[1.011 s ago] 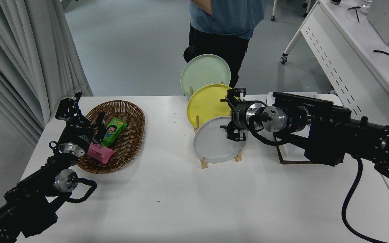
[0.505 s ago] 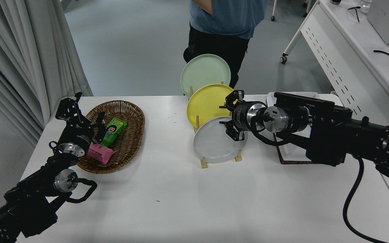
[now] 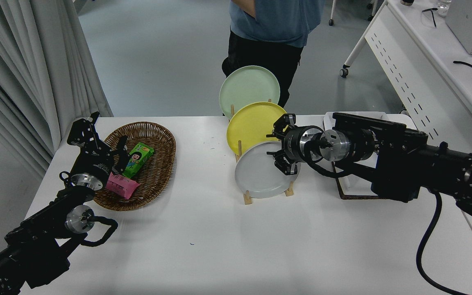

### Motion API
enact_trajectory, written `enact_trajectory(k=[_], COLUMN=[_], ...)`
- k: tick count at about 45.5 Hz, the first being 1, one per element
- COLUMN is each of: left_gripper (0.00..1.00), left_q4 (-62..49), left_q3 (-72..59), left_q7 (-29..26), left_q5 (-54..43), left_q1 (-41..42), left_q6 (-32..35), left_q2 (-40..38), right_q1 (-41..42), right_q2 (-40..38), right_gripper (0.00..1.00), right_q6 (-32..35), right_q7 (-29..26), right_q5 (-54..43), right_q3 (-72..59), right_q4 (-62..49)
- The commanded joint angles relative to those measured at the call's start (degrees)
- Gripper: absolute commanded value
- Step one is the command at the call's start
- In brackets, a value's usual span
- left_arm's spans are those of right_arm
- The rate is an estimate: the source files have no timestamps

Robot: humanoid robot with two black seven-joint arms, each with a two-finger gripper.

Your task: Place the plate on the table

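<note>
Head view: no writing is legible; a green snack pack (image 3: 137, 159) with a cartoon figure lies in the wicker basket (image 3: 160, 141), left of the wooden rack (image 3: 247, 198). The grey plate (image 3: 258, 174) stands on edge in that rack's nearest slot on the table (image 3: 219, 246), face toward the camera, before the yellow plate (image 3: 250, 125) and green plate (image 3: 247, 86). The right claw (image 3: 282, 148) spans the grey plate's top rim, jaws parted; the left claw (image 3: 96, 137) is parked over the basket, its state unclear.

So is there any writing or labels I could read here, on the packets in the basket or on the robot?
Nothing can be read.
Green snack packet in the brown wicker basket: a cartoon figure shows, but the print is too small to read.
Pink snack packet: print too blurred.
Black right gripper: pale marking on its body, too small.
Light-grey round plate, yellow plate, pale green plate: no text.
</note>
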Motion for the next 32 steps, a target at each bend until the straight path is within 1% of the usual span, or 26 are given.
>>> enact_trajectory(k=[1,9,21,25,32], left_gripper=[1.0,1.0,1.0,1.0,1.0], left_q4=[0.0,0.0,0.0,0.0,0.0], left_q3=[0.0,0.0,0.0,0.0,0.0], left_q7=[0.0,0.0,0.0,0.0,0.0], left_q5=[0.06,0.06,-0.03,-0.03,-0.03], left_q1=[0.0,0.0,-0.09,0.0,0.0], left_q6=[0.0,0.0,0.0,0.0,0.0], left_q2=[0.0,0.0,0.0,0.0,0.0], right_q1=[0.1,0.1,0.1,0.19,0.19], right_q2=[-0.43,-0.43,-0.52,-0.52,-0.87], right_gripper=[0.38,0.35,0.35,0.31,0.28], right_q6=[0.04,0.13,-0.13,-0.13,0.04], right_q7=[-0.25,-0.25,-1.13,-1.31,-2.36], right_q5=[-0.06,-0.23,-0.32,-0.23,-0.23], right_q3=[0.19,0.19,0.28,0.37,0.45], right_q4=[0.03,-0.06,-0.06,-0.06,-0.06])
